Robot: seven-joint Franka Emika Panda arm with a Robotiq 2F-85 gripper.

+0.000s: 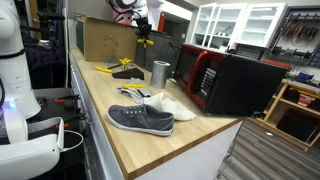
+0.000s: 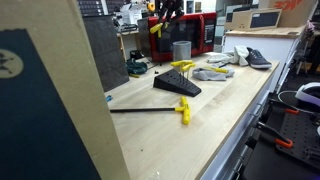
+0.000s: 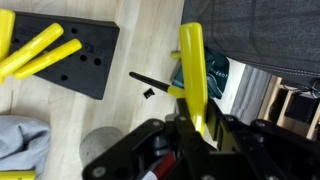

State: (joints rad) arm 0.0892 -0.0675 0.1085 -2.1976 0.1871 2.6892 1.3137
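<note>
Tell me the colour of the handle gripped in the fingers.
The handle is yellow; the wrist view shows it best.

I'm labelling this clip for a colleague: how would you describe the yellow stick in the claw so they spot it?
On the wooden counter, find the black holed block beside the metal cup. The yellow stick hangs above them, clamped in the claw; the other yellow sticks lie at the block.

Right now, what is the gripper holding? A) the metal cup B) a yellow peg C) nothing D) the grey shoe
B: in the wrist view the gripper is shut on a yellow peg that sticks out from between its jaws.
</note>
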